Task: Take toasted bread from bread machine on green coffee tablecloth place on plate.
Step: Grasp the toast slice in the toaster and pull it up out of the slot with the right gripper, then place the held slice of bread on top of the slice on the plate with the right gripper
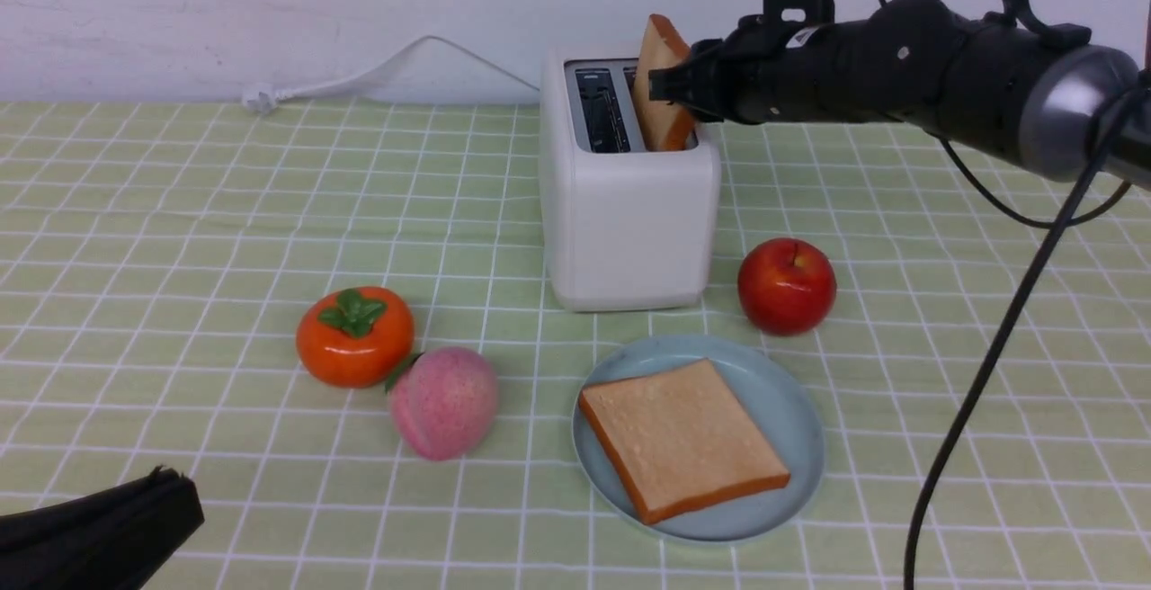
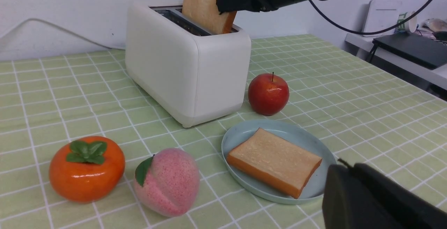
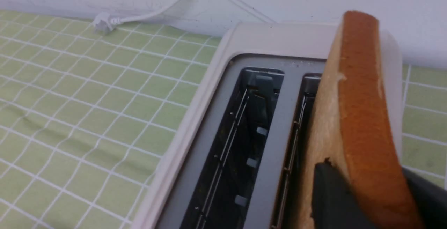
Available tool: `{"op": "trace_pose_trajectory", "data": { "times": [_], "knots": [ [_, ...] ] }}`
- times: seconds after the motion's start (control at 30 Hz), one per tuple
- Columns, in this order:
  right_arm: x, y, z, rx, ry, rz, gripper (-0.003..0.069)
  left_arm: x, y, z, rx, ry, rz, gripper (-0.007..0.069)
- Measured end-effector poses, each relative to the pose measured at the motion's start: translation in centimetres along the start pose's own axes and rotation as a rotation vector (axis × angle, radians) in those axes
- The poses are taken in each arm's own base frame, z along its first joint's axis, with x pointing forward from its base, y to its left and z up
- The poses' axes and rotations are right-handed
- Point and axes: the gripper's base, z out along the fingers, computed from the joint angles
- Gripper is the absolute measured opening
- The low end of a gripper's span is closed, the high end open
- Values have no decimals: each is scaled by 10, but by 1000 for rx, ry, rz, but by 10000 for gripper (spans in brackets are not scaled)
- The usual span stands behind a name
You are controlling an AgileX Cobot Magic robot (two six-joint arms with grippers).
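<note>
Your left gripper is only a dark edge at near left; its fingers are shut. Beyond, one golden-tan toast slice lies flat on the round pale blue-green plate on the light green checked tablecloth. Farther, the boxy white toaster holds the second slice in its right slot; the right wrist view shows your right gripper clamped on both faces.

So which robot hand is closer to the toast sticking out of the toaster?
The right. The right gripper is clamped on the toast in the toaster; the left gripper sits far away, raised over the near left corner of the tablecloth, past the peach.
</note>
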Motion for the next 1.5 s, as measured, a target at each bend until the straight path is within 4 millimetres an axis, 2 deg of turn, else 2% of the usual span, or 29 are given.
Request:
{"op": "trace_pose_trajectory", "data": {
  "times": [0.1,0.23,0.4,0.43,0.47,0.5,0.53,0.63,0.67,0.7,0.73,0.83,0.93,0.97,1.13,1.17,1.23,1.33,1.37,1.43,1.5],
  "knots": [
    [0,0,0,-4,-1,17,122,0,0,0,0,0,0,-13],
    [-7,3,-6,-11,-22,36,122,0,0,0,0,0,0,-13],
    [-32,12,-34,-31,-87,28,122,0,0,0,0,0,0,-13],
    [-48,19,-55,-51,-118,20,122,0,0,0,0,1,0,-13],
    [-53,21,-63,-60,-124,16,122,0,0,0,0,1,0,-13],
    [-64,28,-83,-84,-126,-1,122,0,0,0,0,1,0,-13],
    [-68,31,-92,-95,-123,-12,122,0,0,0,0,1,0,-13],
    [-81,46,-139,-148,-62,-102,122,0,0,0,0,1,0,-13],
    [-81,46,-139,-146,-61,-107,122,0,0,0,0,2,0,-13],
    [-83,51,-162,-162,-15,-161,122,0,0,0,0,2,0,-13],
    [-80,54,-176,-168,57,-208,122,0,0,0,0,3,0,-13],
    [-66,53,-195,-158,261,-246,122,1,0,0,1,7,0,-12],
    [-50,50,-196,-153,401,-228,122,1,0,0,1,7,0,-11],
    [-35,47,-193,-161,490,-212,122,1,0,0,1,8,-1,-11],
    [18,46,-159,-294,629,-82,121,1,-1,0,6,7,-22,-9],
    [19,46,-157,-298,631,-78,120,1,-1,0,6,7,-23,-9],
    [38,43,-133,-344,645,-25,118,1,-1,0,7,8,-27,-10],
    [53,36,-107,-386,650,46,118,1,-1,0,7,9,-27,-10],
    [53,36,-107,-386,650,46,118,1,-1,0,7,9,-27,-10],
    [63,25,-89,-394,657,119,118,1,-1,0,8,9,-30,-10],
    [69,16,-80,-380,665,151,118,1,-1,0,8,9,-30,-10]
  ]
}}
